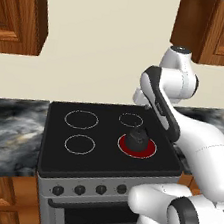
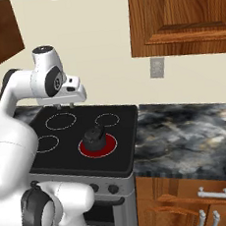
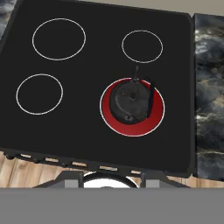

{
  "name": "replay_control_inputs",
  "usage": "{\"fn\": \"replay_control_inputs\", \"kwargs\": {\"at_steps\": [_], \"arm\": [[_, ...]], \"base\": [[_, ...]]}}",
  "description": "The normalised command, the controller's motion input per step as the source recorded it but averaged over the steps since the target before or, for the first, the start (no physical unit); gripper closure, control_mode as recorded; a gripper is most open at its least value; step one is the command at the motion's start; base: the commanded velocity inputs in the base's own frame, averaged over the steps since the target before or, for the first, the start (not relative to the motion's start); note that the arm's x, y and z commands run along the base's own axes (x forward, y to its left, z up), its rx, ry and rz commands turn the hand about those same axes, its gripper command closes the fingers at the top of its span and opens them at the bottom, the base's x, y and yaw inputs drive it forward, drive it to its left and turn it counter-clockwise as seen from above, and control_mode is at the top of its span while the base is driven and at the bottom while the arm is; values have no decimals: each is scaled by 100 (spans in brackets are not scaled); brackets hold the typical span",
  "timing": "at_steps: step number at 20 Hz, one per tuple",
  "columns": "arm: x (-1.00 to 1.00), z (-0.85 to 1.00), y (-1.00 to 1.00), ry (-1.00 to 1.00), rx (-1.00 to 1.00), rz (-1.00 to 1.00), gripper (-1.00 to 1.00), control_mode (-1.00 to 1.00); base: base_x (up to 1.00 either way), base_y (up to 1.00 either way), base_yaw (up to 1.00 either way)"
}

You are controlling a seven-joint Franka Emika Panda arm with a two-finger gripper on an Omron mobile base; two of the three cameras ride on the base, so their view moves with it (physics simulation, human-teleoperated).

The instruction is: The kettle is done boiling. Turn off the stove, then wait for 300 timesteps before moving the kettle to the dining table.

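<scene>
Where the stove (image 1: 110, 149) meets the camera, its grey front carries a row of black knobs (image 1: 90, 189): four of them can be counted in the left base view, while the right base view shows two past the arm. Behind the knobs, the black glass top bears four burner rings, three thin and white and one glowing red (image 1: 137, 147). One kettle (image 1: 138, 138), small, dark and knob-topped, sits upright on that red ring at the stove's front right corner; the hand view looks straight down on the kettle (image 3: 130, 101) and shows its thin handle to the right of the lid, a detail lost from the base cameras. One pincer (image 2: 65, 106) hangs above the stove's back edge, apart from the kettle and holding nothing; its fingers are too small to tell whether they stand released or clenched. Marbled desk (image 2: 186, 137) flanks the stove on both sides. Past the stove, the right base view adds a wall outlet (image 2: 156, 67) and silver cabinet handles (image 2: 213, 192) under the desk, whereas the left base view shows two wooden upper cabinets (image 1: 19, 10).
</scene>
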Motion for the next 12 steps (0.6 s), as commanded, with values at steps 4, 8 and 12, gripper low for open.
{"fn": "replay_control_inputs", "kwargs": {"at_steps": [4, 8, 12], "arm": [[0, 0, 0, 0, 0, 0, -100, -100], [0, 0, 0, 0, 0, 0, -100, -100], [0, 0, 0, 0, 0, 0, -100, -100]], "base": [[0, 0, 0], [0, 0, 0], [0, 0, 0]]}}
